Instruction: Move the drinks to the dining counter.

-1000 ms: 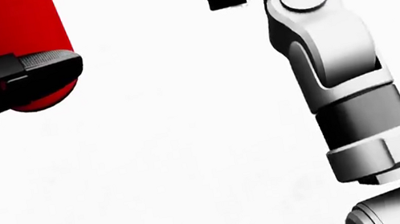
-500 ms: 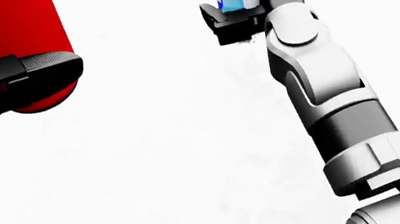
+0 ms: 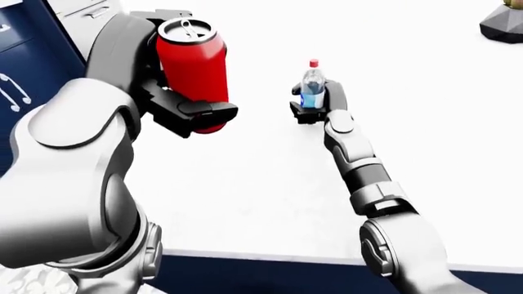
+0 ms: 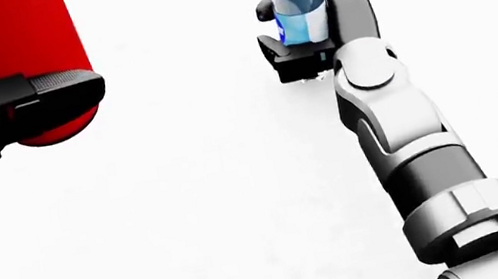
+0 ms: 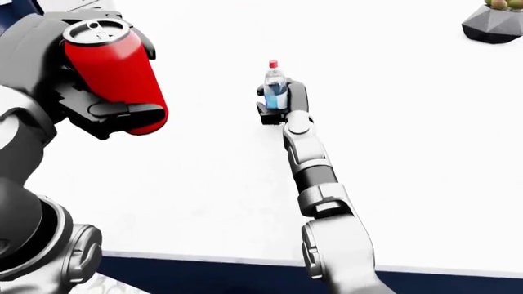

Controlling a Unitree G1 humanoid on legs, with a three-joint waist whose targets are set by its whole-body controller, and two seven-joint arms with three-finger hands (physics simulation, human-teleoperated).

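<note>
A red soda can (image 3: pixel 192 64) is held upright in my left hand (image 3: pixel 181 105), lifted above the white counter (image 3: pixel 262 184) at the upper left of the left-eye view. Dark fingers (image 3: pixel 204 112) wrap its lower part. A small clear water bottle (image 3: pixel 311 86) with a blue label and red cap stands upright near the middle of the counter. My right hand (image 3: pixel 314 105) is closed around its lower half, arm stretched out from the bottom right. In the head view the bottle (image 4: pixel 297 2) shows at the top, the can (image 4: pixel 9 43) at the top left.
A dark grey faceted bowl (image 5: pixel 493 23) with something yellowish in it sits at the top right corner of the counter. Blue cabinets (image 3: pixel 24 67) with white handles stand at the left. The counter's near edge (image 3: pixel 270 260) runs along the bottom.
In the head view the right hand and bottle have slid down into the picture, the bottle now almost wholly visible. The can and left hand stay in place.
</note>
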